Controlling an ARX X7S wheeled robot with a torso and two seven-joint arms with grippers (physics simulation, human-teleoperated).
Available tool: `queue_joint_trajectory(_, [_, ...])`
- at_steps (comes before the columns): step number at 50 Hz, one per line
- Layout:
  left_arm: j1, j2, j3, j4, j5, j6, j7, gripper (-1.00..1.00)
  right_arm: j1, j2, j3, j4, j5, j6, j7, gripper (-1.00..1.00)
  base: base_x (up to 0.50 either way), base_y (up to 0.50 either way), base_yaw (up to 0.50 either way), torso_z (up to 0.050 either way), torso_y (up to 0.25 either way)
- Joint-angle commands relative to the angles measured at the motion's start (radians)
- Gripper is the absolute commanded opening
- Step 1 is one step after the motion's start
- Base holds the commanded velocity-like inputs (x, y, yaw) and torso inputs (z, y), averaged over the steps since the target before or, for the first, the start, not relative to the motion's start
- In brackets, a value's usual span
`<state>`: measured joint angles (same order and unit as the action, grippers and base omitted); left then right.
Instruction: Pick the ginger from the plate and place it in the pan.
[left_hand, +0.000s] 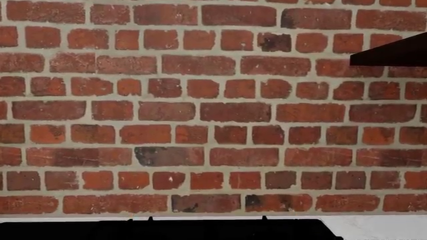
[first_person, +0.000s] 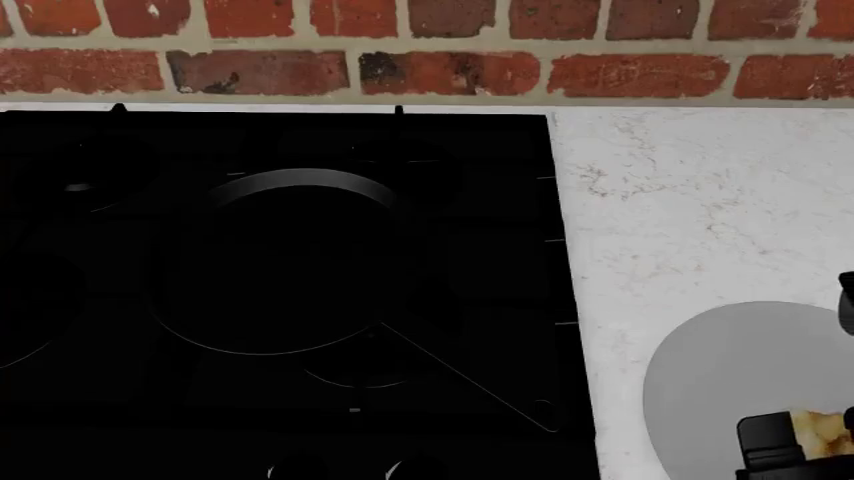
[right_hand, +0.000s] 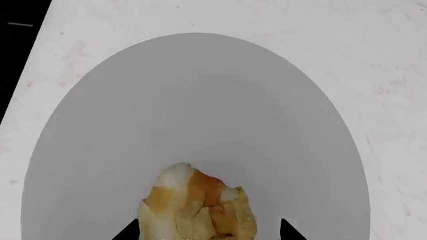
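Note:
The ginger, a knobbly yellow-tan lump, lies on the near part of the light-grey plate. My right gripper is open. Its two dark fingertips stand one on each side of the ginger, with a small gap showing at each. In the head view the ginger and plate are at the bottom right, with one black finger beside the ginger. The black pan sits on the stove at the left, its handle pointing towards the plate. My left gripper is not visible.
The black stove fills the left of the head view, and white marbled countertop lies to its right. A red brick wall stands behind. A dark overhang juts out in the left wrist view.

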<state>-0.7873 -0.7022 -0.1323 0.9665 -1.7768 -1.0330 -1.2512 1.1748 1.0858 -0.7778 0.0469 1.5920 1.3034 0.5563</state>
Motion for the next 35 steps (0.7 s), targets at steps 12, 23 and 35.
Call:
queue_joint_trajectory(12, [0.007,0.0,0.006,0.001,0.012,0.002,0.004,1.0,0.031,0.007,-0.015,-0.006,0.0,0.04,-0.007,-1.0,0.0,0.0,0.0,0.0,0.0])
queue_joint_trajectory(23, [0.001,-0.008,0.008,0.003,0.004,0.008,-0.004,1.0,0.127,0.033,0.014,-0.029,0.095,0.112,0.059,-1.0,0.0,0.0,0.0,0.0,0.0])
queue_joint_trajectory(35, [0.008,-0.008,0.008,0.003,0.012,0.007,0.003,1.0,0.289,0.068,0.08,-0.064,0.212,0.142,0.133,-1.0,0.0,0.0,0.0,0.0,0.0])
